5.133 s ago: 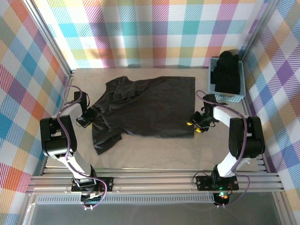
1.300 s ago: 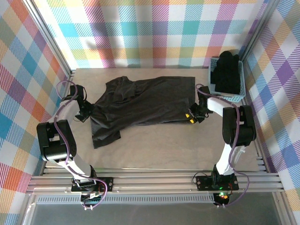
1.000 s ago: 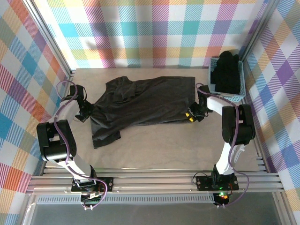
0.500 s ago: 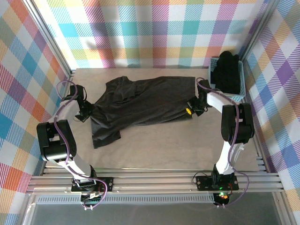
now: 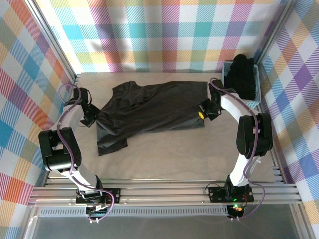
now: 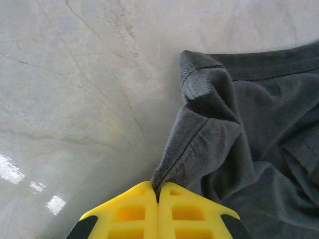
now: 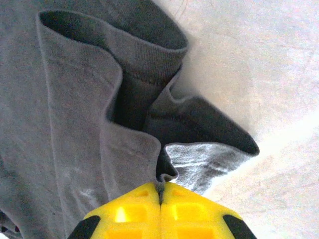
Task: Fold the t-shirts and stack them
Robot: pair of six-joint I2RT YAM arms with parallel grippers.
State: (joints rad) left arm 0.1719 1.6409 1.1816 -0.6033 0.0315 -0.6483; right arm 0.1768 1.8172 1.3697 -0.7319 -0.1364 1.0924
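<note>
At the left side of the tabletop (image 5: 174, 154), the left gripper (image 5: 91, 120) is pressed together on the left edge of the black t-shirt (image 5: 149, 109). The left wrist view shows a peak of hemmed fabric caught between its yellow fingers (image 6: 129, 214), raised off the surface.

The t-shirt lies spread across the middle of the tabletop with its long axis running left to right. The sleeve end points left and sags toward the near edge, and the straight hem end points right.

At that right end, the right gripper (image 5: 201, 115) is also pinched shut on cloth. In the right wrist view a bunched fold of the hem corner sits between its tips.

In the far right corner stands a light blue basket (image 5: 257, 99) holding a pile of black t-shirts (image 5: 241, 74).

Five seconds ago the shirt spread deeper toward the near edge and its near right corner lay well closer to the arm bases. That corner has since been drawn toward the far side, so the shirt is narrower front to back. The right gripper has shifted toward the far side with it, and the left gripper has edged farther away too.
</note>
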